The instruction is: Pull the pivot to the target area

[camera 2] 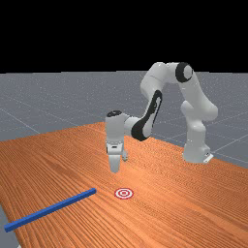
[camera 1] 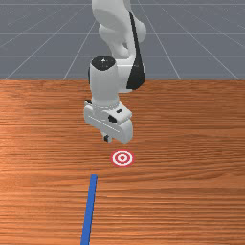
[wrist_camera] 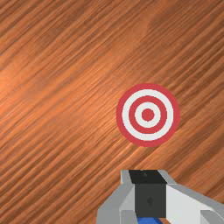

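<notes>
In the front view my gripper (camera 1: pixel 106 138) is above the table, up and left of the target area (camera 1: pixel 122 158), a flat red-and-white ring mark. The far view has the gripper (camera 2: pixel 125 157) hanging over the wood, above the target (camera 2: pixel 124 193). A long straight blue bar, the pivot (camera 1: pixel 89 208), lies flat, lower left of the target and apart from both it and the gripper. Its bare length (camera 2: pixel 51 209) extends toward the far view's left. In the wrist view the target (wrist_camera: pixel 148 114) is just past the gripper (wrist_camera: pixel 150 197), and a blue patch (wrist_camera: pixel 149 221) peeks out beside it.
The orange-brown table (camera 1: pixel 191 167) carries the target and the bar. In the far view the arm's base (camera 2: pixel 196 151) stands at the right, and the table's edge runs near the bar's outer end at the left.
</notes>
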### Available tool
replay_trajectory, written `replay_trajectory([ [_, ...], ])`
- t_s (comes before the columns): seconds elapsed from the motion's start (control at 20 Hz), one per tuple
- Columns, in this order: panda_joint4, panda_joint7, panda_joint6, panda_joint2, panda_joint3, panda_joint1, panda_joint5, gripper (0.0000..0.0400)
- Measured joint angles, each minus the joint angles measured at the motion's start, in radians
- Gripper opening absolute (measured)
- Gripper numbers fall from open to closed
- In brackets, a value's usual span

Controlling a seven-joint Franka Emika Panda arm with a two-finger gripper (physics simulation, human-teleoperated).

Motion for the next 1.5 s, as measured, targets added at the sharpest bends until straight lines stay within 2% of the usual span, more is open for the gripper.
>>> replay_trajectory([
  [0.15,0.016,-0.154,-0.007,0.010,0.014,-0.059,-0.013,0.0000],
  [0.25,0.024,-0.117,-0.009,0.013,-0.003,-0.070,-0.002,0.0000],
  [0.3,0.041,-0.265,-0.019,0.026,0.025,-0.098,-0.028,0.0000],
  [0.55,0.166,-0.438,-0.075,0.100,0.059,-0.116,-0.064,0.0000],
  [0.7,0.161,-0.553,-0.118,0.061,0.085,-0.137,-0.064,0.0000],
  [0.9,0.375,-0.696,-0.214,0.175,0.106,-0.126,-0.097,0.0000],
  [0.95,0.375,-0.689,-0.227,0.168,0.109,-0.129,-0.089,0.0000],
  [1.0,0.374,-0.587,-0.236,0.153,0.088,-0.113,-0.074,0.0000],
  [1.15,0.385,-0.858,-0.294,0.116,0.142,-0.153,-0.096,0.0000],
  [1.3,0.408,-0.977,-0.355,0.076,0.165,-0.168,-0.095,0.0000],
  [1.5,0.539,-0.863,-0.407,0.140,0.139,-0.131,-0.088,0.0000],
])
